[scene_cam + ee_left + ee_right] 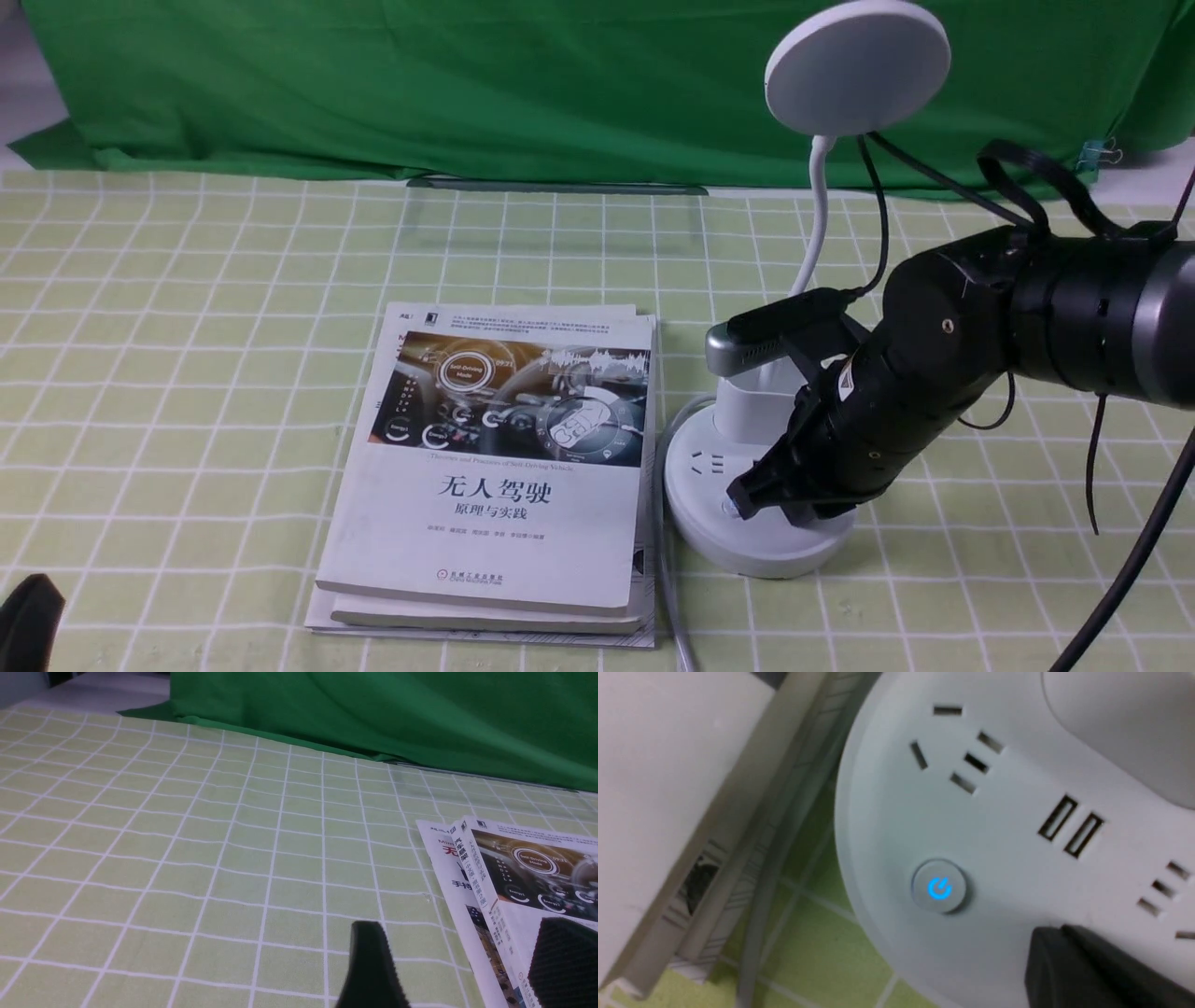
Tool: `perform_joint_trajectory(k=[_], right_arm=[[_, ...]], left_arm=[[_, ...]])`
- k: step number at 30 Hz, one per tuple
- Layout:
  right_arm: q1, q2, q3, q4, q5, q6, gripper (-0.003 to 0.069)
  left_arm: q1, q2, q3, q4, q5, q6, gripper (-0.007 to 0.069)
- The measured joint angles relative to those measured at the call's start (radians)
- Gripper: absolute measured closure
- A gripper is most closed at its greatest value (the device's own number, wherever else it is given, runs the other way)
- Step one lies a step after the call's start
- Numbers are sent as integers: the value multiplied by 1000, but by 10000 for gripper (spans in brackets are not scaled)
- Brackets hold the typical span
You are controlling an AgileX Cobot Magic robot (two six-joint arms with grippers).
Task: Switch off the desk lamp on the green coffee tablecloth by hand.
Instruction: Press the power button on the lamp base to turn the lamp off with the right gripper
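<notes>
The white desk lamp stands on the green coffee tablecloth [187, 373] right of centre, with its disc head [857, 65] up high, a thin neck [818, 215] and a round base [719, 485] with sockets. My right gripper [744, 499] is shut, and its tips rest on the front of the base. In the right wrist view the closed tips [1048, 945] lie on the base [1017, 812], just beside a round button [939, 887] with a glowing blue power symbol. My left gripper [467, 970] is open and empty, low over the cloth at the front left [28, 621].
A stack of books [504, 467] lies just left of the lamp base, and it also shows in the left wrist view [523, 882]. A grey cable [667, 569] runs between books and base. The dark green backdrop [467, 84] hangs behind. A clear panel [555, 219] lies flat at the back.
</notes>
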Motion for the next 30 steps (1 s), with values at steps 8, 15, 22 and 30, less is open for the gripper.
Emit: perform_joint_trajectory(k=[8,15,22,30], right_arm=[[0,-7,-7,-3,8,0,613],[0,-64,11,-7,8,0,613],[0,-113,11,-7,5,0,613],[0,-84,11,-7,-9,0,613]], left_arm=[[0,0,0,0,0,0,214],[0,0,0,0,0,0,214],[0,0,0,0,0,0,214],[0,0,0,0,0,0,214]])
